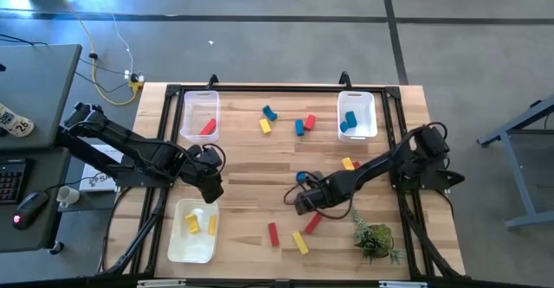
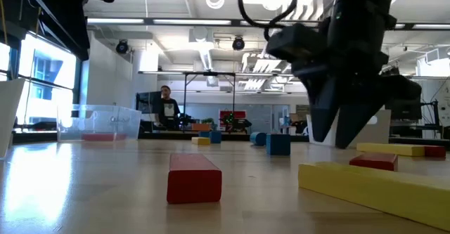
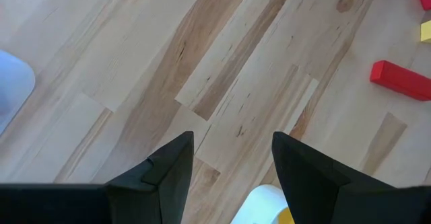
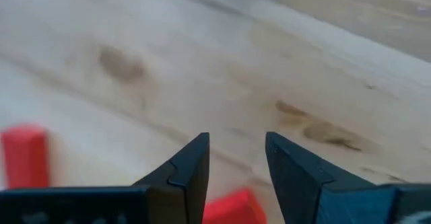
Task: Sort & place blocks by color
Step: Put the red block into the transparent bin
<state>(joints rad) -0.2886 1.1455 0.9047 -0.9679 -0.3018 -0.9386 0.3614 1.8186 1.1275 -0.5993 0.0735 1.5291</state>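
Right gripper (image 1: 301, 198) sits low over the wooden table (image 1: 286, 154) near centre, fingers (image 4: 192, 167) parted with a gap, nothing between them. A red bar (image 1: 312, 223) lies just at its 5 o'clock; the right wrist view shows that block's end (image 4: 232, 207) right under the fingertips, not gripped. A blue cube (image 1: 302, 177) is just at the gripper's 12 o'clock.

Left gripper (image 1: 210, 187) waits at the table's 9 o'clock side, just above the near-left bin (image 1: 192, 230), fingers (image 3: 172, 170) apart, empty.

Blocks by colour:
- near-left bin: two yellow pieces (image 1: 201, 224)
- far-left bin (image 1: 200, 115), at 11 o'clock: one red block (image 1: 208, 128)
- far-right bin (image 1: 357, 113), at 1 o'clock: blue blocks (image 1: 349, 121)
- loose at 12 o'clock: blue (image 1: 270, 112), yellow (image 1: 266, 125), blue (image 1: 299, 126), red (image 1: 310, 121)
- loose at 3 o'clock: yellow bar (image 1: 348, 163)
- loose at 6 o'clock: red bar (image 1: 273, 234), yellow bar (image 1: 299, 242)

Small green plant (image 1: 375, 236) at 5 o'clock
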